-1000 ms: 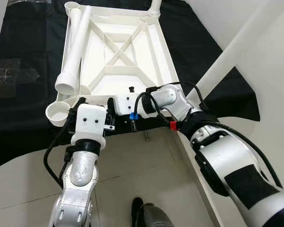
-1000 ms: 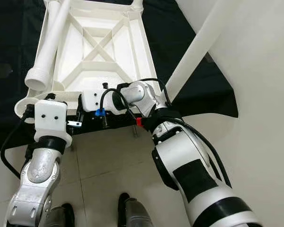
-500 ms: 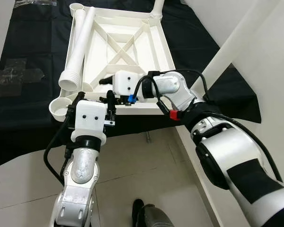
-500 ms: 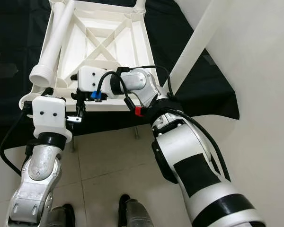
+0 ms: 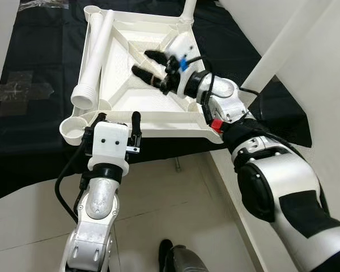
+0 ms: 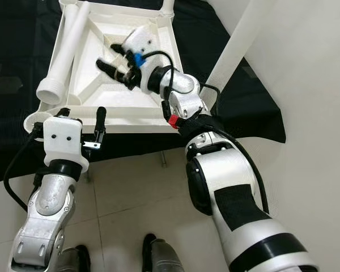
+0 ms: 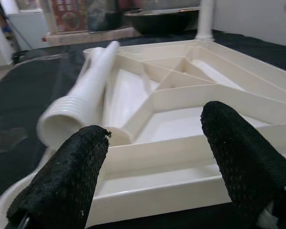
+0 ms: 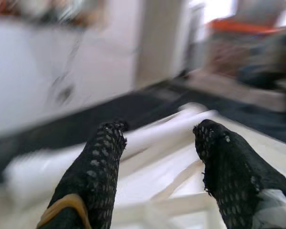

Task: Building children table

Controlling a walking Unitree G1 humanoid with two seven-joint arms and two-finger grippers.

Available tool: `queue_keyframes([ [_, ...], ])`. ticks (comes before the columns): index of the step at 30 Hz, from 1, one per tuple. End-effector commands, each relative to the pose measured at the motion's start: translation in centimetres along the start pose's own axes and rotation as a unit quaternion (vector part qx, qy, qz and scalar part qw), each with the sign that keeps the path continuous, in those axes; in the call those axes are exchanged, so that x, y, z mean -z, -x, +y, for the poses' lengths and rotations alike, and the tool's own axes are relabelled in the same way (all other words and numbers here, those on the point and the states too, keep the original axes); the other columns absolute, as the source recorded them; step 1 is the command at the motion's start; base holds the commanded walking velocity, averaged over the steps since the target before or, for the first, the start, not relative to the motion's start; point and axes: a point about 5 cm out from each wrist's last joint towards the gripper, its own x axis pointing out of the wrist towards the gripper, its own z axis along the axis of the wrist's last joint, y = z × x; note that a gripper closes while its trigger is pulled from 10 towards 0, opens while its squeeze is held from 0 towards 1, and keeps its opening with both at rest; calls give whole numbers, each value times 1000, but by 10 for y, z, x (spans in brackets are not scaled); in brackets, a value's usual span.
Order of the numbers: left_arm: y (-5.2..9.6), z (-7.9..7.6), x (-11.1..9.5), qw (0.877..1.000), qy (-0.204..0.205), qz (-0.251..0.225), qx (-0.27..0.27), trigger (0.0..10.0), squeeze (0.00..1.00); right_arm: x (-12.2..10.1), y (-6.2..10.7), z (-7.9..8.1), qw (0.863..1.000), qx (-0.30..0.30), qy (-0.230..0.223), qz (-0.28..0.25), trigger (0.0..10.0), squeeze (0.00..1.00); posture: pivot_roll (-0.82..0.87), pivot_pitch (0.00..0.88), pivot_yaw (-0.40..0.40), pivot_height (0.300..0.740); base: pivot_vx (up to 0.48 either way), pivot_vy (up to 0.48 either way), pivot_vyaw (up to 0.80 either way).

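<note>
Tabletop (image 5: 199, 85) is flipped upside down on a black sheet (image 5: 34, 68) spread over a work table, ribbed underside facing up with an X brace in the middle. 1 loose leg (image 5: 93, 59) lies along the robot's left edge of it, threaded end toward the robot. 1 more leg (image 5: 187, 8) looks already stuck upright in the far right corner, though just its lower part is in frame. 1 empty round socket (image 5: 71, 127) sits at the near left corner.

Right gripper (image 5: 148, 63) hangs over the middle of the underside, 2 black fingers spread apart with nothing between them, pointing toward the loose leg. Its wrist view is pretty blurry.

Left gripper (image 5: 114, 121) sits at the near edge of the tabletop, also spread wide and empty, fingers on either side of the rim line without clearly touching it.

Beige floor tiles (image 5: 158, 204) show below.
</note>
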Motion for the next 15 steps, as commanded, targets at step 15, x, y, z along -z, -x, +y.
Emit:
queue_keyframes([
  [15, -4, 6, 1, 1000, 1, 6, 5, 10000, 0, 19, 36, 3, 990, 128, -47, -20, 10000, 0, 53, 109, -107, 740, 0, 285, 0],
])
